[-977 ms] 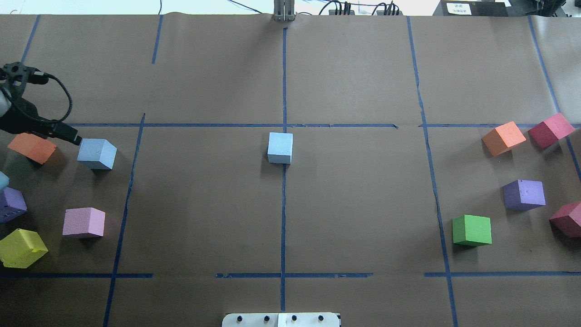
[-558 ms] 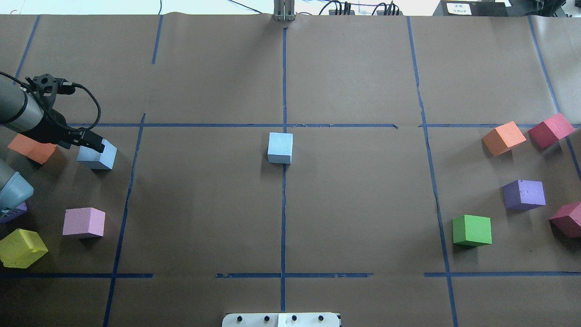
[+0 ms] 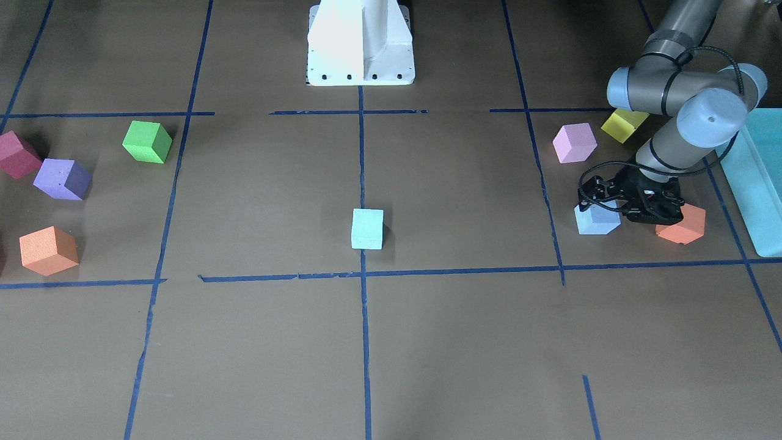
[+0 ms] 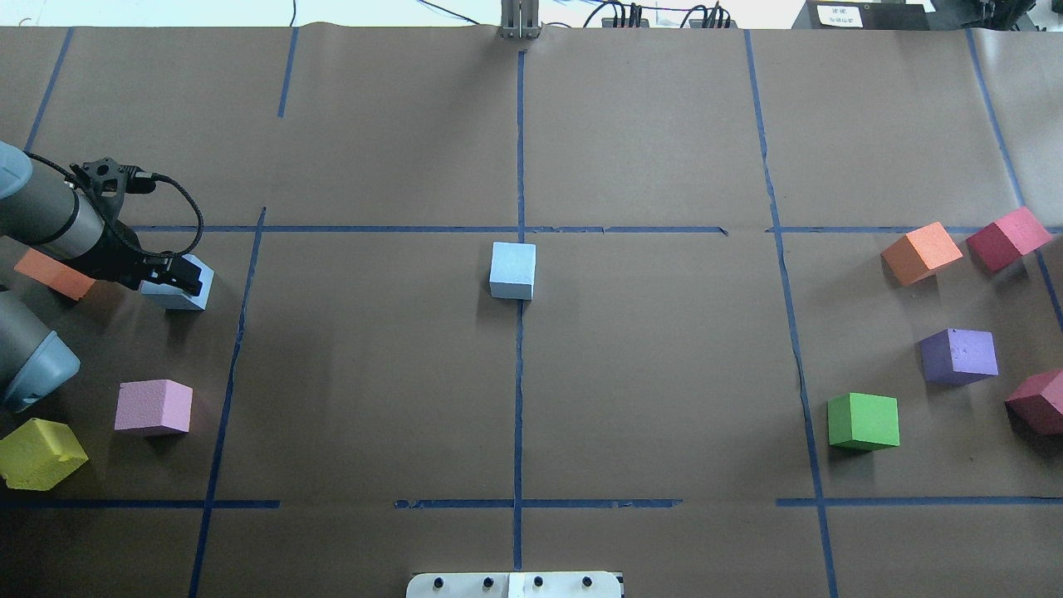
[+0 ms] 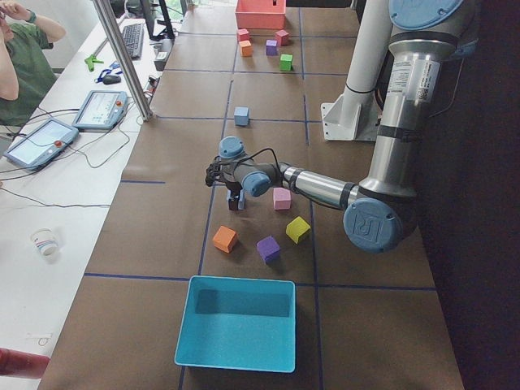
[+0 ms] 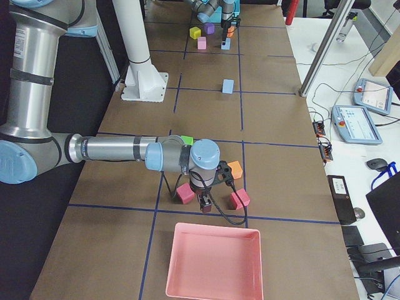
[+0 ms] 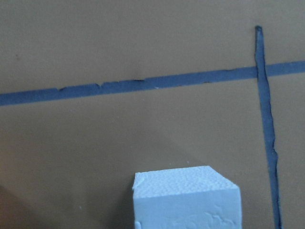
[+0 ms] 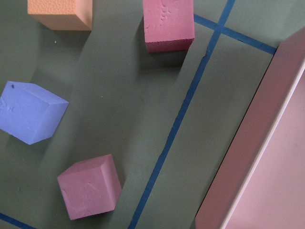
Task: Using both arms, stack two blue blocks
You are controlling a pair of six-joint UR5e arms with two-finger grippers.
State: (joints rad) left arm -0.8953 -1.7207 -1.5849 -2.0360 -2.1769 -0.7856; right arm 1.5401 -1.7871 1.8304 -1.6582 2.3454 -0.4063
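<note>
- Front view: my left gripper [image 3: 608, 206] is down on the first blue block [image 3: 595, 222]. It is a foam cube, turned corner-first, close to the orange cube [image 3: 683, 225].
- Overhead: the second blue block [image 4: 512, 270] sits mid-bench [image 4: 664, 374], square on the tape line [image 4: 518, 399], well apart from the first.
- Right side view: my right gripper [image 6: 206, 203] hangs low between two red cubes [image 6: 185, 193]. I cannot tell its jaws.
- Left wrist: grainy top, sharp edges, every side alike. I cannot tell the jaws here either.

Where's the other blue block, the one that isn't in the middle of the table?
Overhead view, far left: the blue block sits under the left gripper, between the orange block and a tape line.
</note>
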